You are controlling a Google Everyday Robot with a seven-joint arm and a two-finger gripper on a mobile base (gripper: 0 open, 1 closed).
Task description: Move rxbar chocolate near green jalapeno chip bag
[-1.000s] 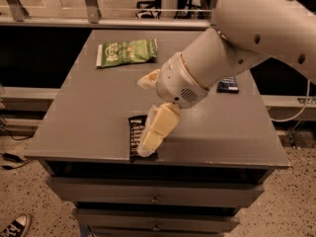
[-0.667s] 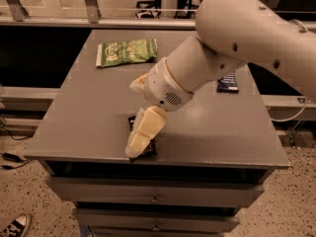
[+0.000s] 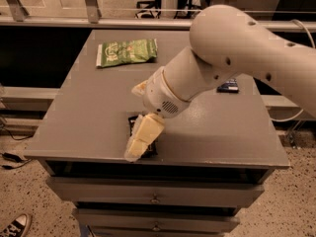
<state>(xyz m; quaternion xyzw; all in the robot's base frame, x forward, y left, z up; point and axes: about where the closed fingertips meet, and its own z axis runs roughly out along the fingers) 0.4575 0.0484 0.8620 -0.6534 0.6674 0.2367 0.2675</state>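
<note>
The robot's gripper [image 3: 135, 121] is low over the front edge of the grey table [image 3: 84, 117], a little left of the middle. Its two pale yellow fingers [image 3: 143, 138] are spread wide apart. One finger points down toward the front edge. The other finger pokes out higher up, by the round white wrist. They hold nothing.

The rxbar chocolate [image 3: 134, 125] lies flat on the table, right under the lower finger. The finger hides most of the bar. Only its dark corners show on each side of the finger. I cannot tell if the finger touches the bar.

The green jalapeno chip bag [image 3: 127, 52] lies flat at the back of the table, on the left side. It is well apart from the bar.

A big white arm [image 3: 237, 48] reaches in from the right. A dark blue bar [image 3: 228, 86] peeks out from under the arm, near the right edge of the table.

Below the table top are drawers [image 3: 155, 199]. A black and white shoe [image 3: 15, 226] sits on the speckled floor in the bottom left corner.
</note>
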